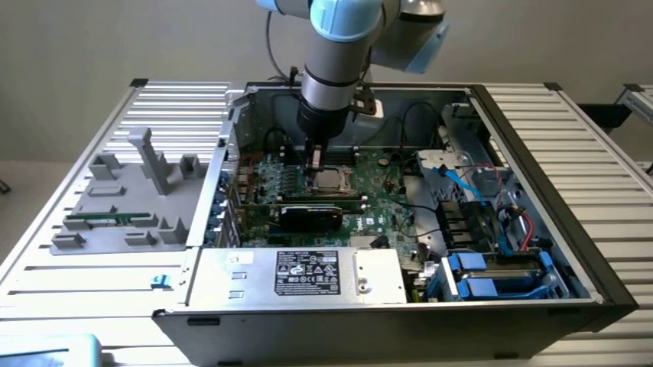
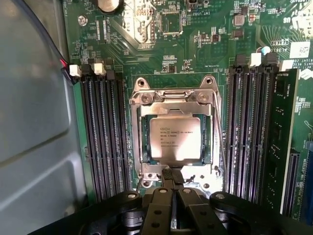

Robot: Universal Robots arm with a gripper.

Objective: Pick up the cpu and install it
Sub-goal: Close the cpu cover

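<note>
In the exterior view, a ribbed metal tabletop [image 1: 576,153] carries an open computer case [image 1: 408,332] in front of a plain pale wall [image 1: 102,38]. On the exterior view's left, a grey moulded fixture [image 1: 153,164] sits on the ribs with a green memory stick [image 1: 100,219] lying in it. The arm reaches down into the case and its end effector [image 1: 314,159] hangs just above the motherboard. The cpu [image 1: 329,180] lies flat in its socket just beside the tip, and a black graphics card [image 1: 320,215] sits nearer the camera.

In the wrist view, the cpu [image 2: 176,139] is seated squarely within the metal socket frame [image 2: 173,97], printed face up, with black memory slots [image 2: 105,137] flanking it. The end effector [image 2: 171,175] has its two fingers [image 2: 159,205] drawn together with nothing between them, and the tip touches the frame at the cpu's edge.
</note>
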